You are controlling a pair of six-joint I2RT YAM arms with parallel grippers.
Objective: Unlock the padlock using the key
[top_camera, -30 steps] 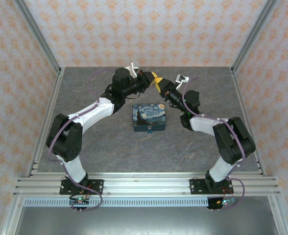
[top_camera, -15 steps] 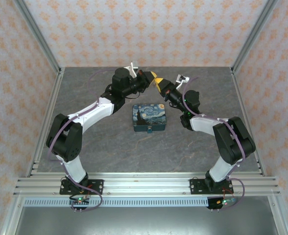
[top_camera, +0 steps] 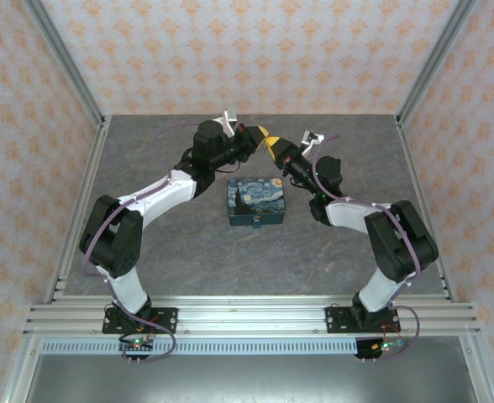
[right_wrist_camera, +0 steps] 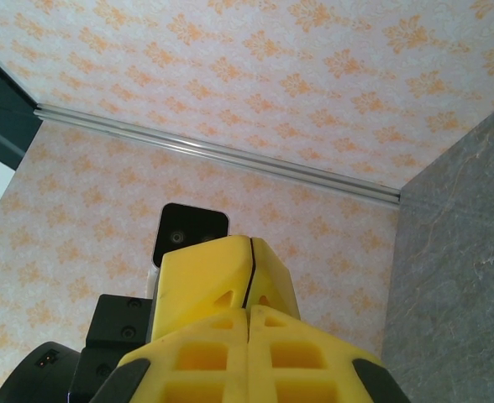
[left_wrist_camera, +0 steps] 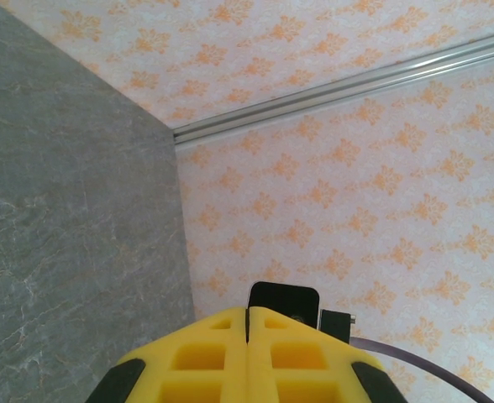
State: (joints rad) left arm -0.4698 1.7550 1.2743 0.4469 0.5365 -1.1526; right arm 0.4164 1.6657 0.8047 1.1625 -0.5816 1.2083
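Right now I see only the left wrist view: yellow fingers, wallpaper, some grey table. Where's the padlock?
Observer: In the top view, a tiny teal speck, likely the padlock, sits at the near edge of a tin in the middle of the table.
Operator: And where's the other arm?
Observer: The right gripper meets the left gripper tip to tip, raised beyond the tin's far side.
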